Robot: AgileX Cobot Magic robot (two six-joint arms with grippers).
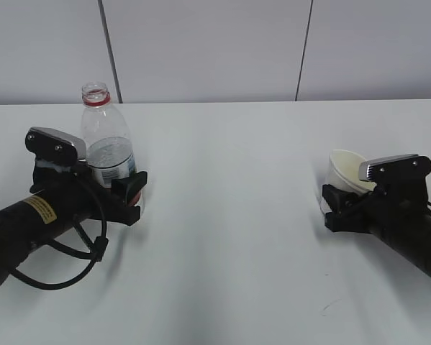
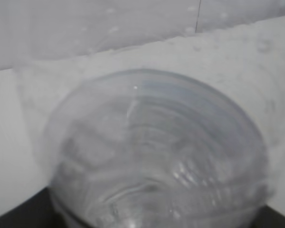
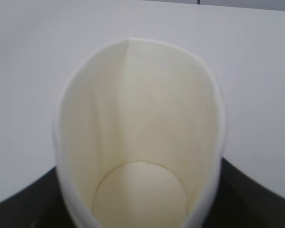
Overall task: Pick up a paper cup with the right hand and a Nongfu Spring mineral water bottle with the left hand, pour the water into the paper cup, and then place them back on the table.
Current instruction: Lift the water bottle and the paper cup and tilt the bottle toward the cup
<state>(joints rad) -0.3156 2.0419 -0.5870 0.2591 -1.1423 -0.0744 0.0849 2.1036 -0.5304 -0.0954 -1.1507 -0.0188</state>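
Note:
The Nongfu Spring bottle [image 1: 106,136] is clear, uncapped, with a red neck ring and some water in it. It stands upright at the left between the jaws of my left gripper [image 1: 111,181], which is shut on its lower body. In the left wrist view the bottle [image 2: 152,152] fills the frame. The white paper cup [image 1: 342,171] is at the right, tilted, held by my right gripper [image 1: 339,198]. In the right wrist view the cup [image 3: 137,123] is empty and squeezed to an oval, with a dark finger [image 3: 23,204] on each side.
The white table [image 1: 229,215] spans the view, with a grey panelled wall behind it. The left arm's black cable [image 1: 71,273] loops onto the table near the front left.

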